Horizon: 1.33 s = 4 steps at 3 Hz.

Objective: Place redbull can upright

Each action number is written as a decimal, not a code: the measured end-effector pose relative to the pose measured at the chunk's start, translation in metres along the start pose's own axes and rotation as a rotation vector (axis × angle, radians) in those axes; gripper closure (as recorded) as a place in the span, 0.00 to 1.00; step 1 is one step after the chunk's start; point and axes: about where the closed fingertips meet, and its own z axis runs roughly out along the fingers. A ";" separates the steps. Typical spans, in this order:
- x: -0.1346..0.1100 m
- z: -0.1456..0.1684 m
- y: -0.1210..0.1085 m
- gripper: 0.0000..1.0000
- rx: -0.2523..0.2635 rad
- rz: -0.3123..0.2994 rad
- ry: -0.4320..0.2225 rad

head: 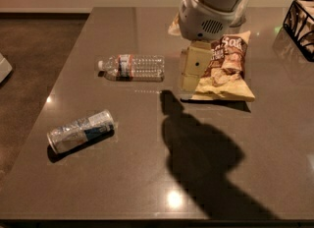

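Note:
The redbull can, silver and dark blue, lies on its side near the table's front left, its top pointing right. My gripper hangs from the white arm at the upper middle of the view, above the table beside the chip bag. It is well to the right of the can and further back, and holds nothing that I can see.
A clear plastic water bottle lies on its side behind the can. A brown and yellow chip bag lies right of the gripper. A black wire basket stands at the far right edge. The dark table ends at the left.

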 end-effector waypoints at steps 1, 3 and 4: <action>-0.037 0.018 0.012 0.00 -0.034 -0.110 -0.013; -0.111 0.059 0.072 0.00 -0.074 -0.389 0.062; -0.137 0.087 0.093 0.00 -0.134 -0.475 0.097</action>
